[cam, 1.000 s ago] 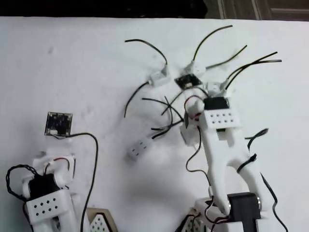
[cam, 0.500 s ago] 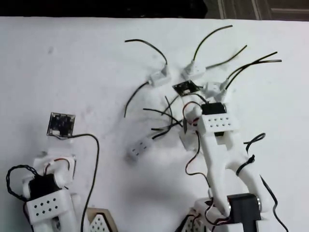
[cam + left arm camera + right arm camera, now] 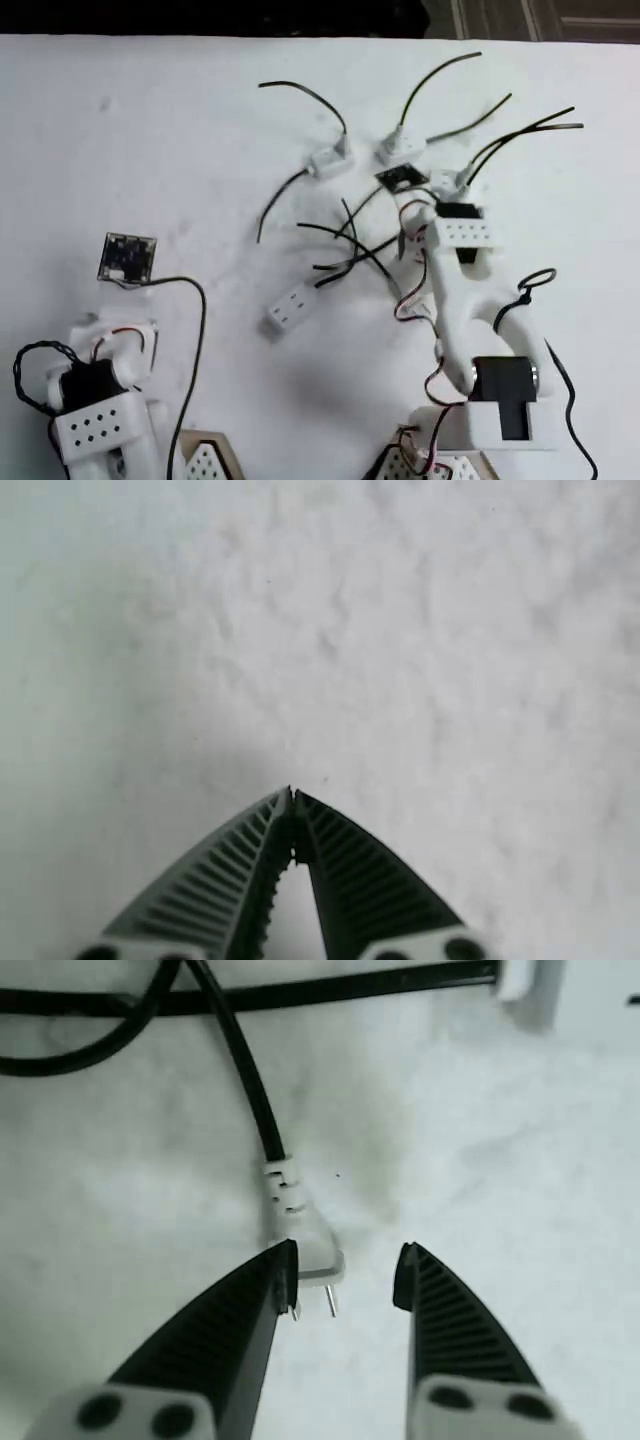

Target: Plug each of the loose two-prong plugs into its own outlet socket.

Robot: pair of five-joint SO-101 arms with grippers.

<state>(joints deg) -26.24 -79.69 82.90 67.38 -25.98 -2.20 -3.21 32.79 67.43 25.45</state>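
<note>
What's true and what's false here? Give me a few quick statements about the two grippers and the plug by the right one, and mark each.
1. The left gripper is shut over the white table. True.
2. The white two-prong plug has a black cord. True.
3. The right gripper is clamped on the plug. False: it is open, and the plug lies between its fingers.
4. The plug is seated in a socket. False: its prongs are bare, out on the table.
</note>
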